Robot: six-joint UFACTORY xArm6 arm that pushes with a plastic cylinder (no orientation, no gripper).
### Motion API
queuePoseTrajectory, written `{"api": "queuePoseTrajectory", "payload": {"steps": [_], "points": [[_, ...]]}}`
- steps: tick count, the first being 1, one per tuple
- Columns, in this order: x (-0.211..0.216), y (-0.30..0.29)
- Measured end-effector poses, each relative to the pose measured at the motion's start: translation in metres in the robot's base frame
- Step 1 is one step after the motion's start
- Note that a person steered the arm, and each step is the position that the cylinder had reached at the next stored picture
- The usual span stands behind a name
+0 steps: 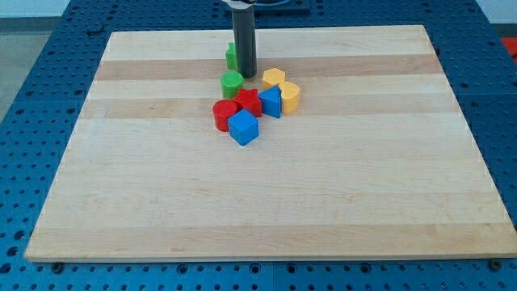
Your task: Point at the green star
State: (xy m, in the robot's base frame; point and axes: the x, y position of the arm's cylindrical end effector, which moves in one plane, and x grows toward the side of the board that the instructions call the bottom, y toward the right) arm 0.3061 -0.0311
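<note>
board [339,186]: my tip [245,76] beside (half-hidden) green star [231,56]

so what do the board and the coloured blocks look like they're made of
The pale wooden board looks like glued light-wood planks with a matte finish: long grain bands show. The blocks, such as the blue cube and yellow block, seem painted wood or plastic: flat, even colour, no grain visible.

1. Green star [230,55]: small green block, mostly hidden behind the dark rod, only its left edge showing, so star shape hard to confirm.
2. Lying flat on the wooden counter [363,186], near the view's top, just above the green cylinder [232,82].
</note>
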Motion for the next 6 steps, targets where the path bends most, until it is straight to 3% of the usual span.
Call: {"api": "queuePoseTrajectory", "payload": {"steps": [2,3,6], "points": [[-0.029,0.045],[-0.069,0.045],[-0.082,-0.014]]}}
